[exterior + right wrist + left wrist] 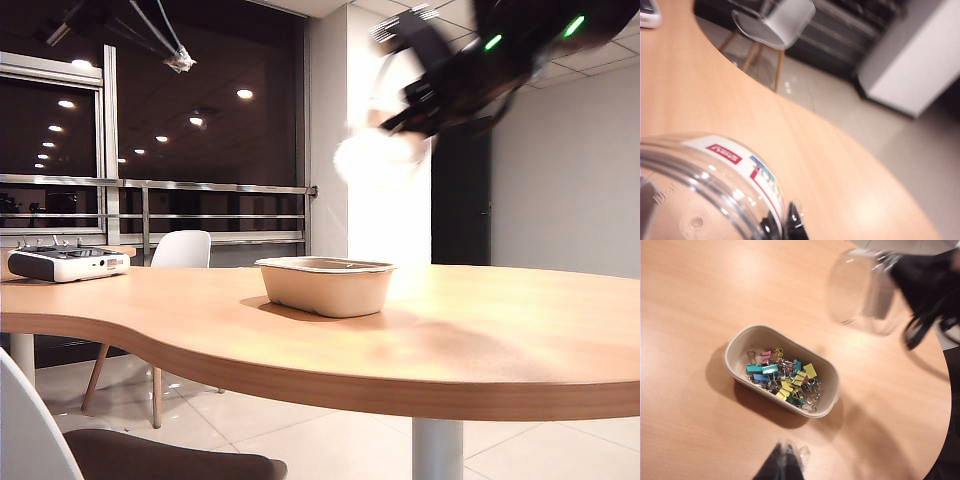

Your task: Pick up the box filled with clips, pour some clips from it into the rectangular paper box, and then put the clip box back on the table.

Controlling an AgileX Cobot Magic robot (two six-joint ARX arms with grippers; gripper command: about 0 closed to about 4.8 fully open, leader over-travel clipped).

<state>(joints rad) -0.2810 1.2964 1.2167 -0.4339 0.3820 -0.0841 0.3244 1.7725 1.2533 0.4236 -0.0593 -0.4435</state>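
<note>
Exterior view: right pincer (425, 115) clamps clear jar (380, 155) above tray (327, 285); left pincer (785, 452) closed

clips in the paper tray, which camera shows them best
The left wrist view: it looks down into the rectangular paper box, showing the clips piled inside. The exterior view shows only the tray's side wall, no clips. The right wrist view shows neither.

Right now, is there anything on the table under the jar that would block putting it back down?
Nothing visible does. The right end effector holds the clear jar in the air beside the paper tray. The table below it looks bare; the clips lie inside the tray.
</note>
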